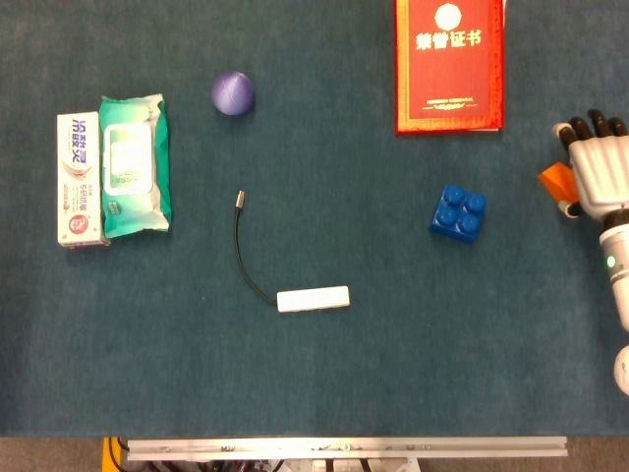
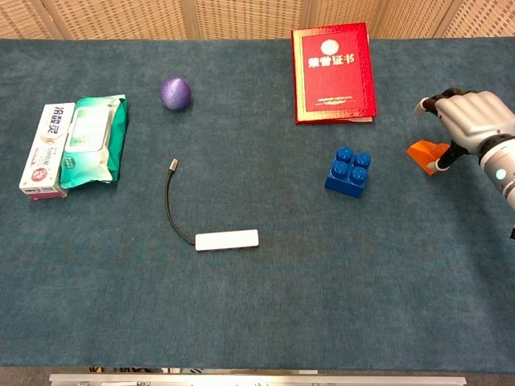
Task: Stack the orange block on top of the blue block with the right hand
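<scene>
The orange block [image 1: 552, 178] [image 2: 424, 151] lies on the blue cloth near the right edge, partly covered by my right hand [image 1: 596, 177] [image 2: 471, 116]. The hand hovers over its right side with fingers spread, the thumb reaching down beside the block; no firm grip shows. The blue studded block [image 1: 458, 212] [image 2: 348, 171] sits upright to the left of the orange one, about a hand's width away and untouched. My left hand appears in neither view.
A red certificate booklet [image 1: 449, 65] [image 2: 333, 73] lies behind the blue block. A white dongle with a black cable [image 1: 313, 299], a purple ball [image 1: 233, 93], a wet-wipes pack [image 1: 134, 164] and a toothpaste box [image 1: 79, 178] lie further left.
</scene>
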Available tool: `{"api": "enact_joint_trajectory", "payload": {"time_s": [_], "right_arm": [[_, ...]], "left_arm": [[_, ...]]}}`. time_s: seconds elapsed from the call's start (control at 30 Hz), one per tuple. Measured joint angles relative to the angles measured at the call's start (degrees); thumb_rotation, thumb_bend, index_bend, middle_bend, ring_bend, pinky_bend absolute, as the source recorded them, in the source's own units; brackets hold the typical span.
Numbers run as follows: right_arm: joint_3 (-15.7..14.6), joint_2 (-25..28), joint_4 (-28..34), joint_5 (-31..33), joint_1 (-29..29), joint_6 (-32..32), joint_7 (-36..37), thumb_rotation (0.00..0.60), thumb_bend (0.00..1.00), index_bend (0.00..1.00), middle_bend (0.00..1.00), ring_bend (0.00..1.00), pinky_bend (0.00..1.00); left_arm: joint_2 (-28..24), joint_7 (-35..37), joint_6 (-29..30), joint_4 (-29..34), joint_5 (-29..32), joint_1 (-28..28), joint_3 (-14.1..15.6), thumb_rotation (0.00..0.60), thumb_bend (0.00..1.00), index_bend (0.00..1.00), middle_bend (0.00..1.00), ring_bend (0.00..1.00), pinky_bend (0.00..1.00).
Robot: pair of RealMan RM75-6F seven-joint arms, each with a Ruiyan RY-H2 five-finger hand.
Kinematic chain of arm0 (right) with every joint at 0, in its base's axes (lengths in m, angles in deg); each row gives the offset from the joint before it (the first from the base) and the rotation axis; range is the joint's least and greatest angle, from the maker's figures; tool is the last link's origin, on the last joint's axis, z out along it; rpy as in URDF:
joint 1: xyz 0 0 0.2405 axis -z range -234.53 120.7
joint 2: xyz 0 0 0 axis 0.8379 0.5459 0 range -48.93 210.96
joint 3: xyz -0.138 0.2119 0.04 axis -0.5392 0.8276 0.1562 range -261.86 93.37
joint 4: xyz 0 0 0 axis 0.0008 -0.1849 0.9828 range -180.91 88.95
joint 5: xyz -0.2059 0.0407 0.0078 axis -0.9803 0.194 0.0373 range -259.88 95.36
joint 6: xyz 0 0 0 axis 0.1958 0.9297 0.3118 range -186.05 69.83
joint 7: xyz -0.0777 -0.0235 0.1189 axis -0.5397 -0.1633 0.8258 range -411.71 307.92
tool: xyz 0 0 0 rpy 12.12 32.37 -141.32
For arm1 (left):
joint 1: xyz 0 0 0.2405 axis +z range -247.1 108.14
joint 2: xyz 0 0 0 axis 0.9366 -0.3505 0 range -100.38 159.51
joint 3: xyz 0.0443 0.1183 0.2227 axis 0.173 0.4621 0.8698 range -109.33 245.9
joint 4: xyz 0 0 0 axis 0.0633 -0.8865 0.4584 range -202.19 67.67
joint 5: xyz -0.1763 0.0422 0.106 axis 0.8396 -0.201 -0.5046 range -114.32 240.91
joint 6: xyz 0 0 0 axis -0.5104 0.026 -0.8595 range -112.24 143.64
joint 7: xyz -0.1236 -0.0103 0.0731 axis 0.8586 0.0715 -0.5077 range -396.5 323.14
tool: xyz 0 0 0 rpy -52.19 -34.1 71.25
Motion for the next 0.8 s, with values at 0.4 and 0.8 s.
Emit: {"api": "enact_joint_trajectory", "payload": {"time_s": [0.4,0.8], "right_arm": [[-0.59,1.65,-1.16,1.71,0.61,-0.77,-0.34,0.600,0.00,0.25,0.24,0.11,0.19],[-0.56,3.59,1.22,2.92,1.65,-1.36,1.31,0.600,0.00,0.25,0.19,0.11,0.19]], "left_arm": [[0.07,-0.39,-0.08,0.05,-0.13,-0.05,0.01,0.600,0.04,0.51,0.61,0.49,0.46],[0.22,-0.76,-0.22,0.05,-0.03,-0.09,0.03,0.600,0.04,0.51,0.61,0.49,0.46]]}}
